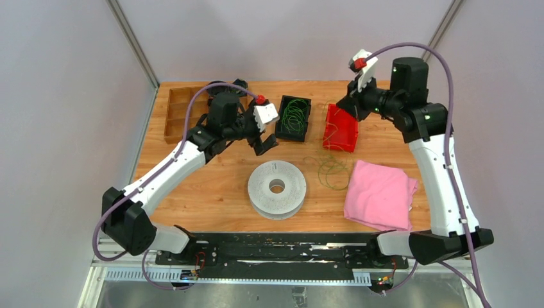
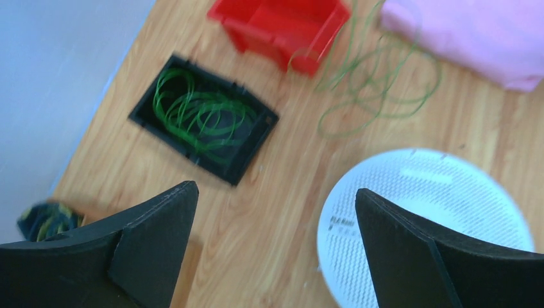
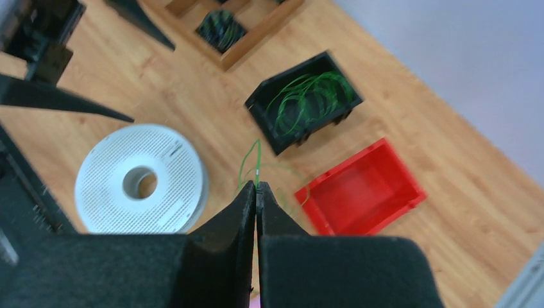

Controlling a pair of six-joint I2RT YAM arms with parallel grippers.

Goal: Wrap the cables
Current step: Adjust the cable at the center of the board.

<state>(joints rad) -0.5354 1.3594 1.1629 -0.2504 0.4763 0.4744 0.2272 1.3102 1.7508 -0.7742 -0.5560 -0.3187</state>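
We pinch one end of the cables (image 3: 257, 170) in our closed right gripper (image 3: 256, 190); they are probably light, springy and slippery. Our left gripper (image 2: 274, 192) stands open.

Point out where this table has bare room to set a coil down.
Bare wood lies left of the spool, beside the left arm, and along the near edge between spool and pink cloth. Crowded: loose cables fill the gap between spool, cloth and red bin, with the black bin close beside.
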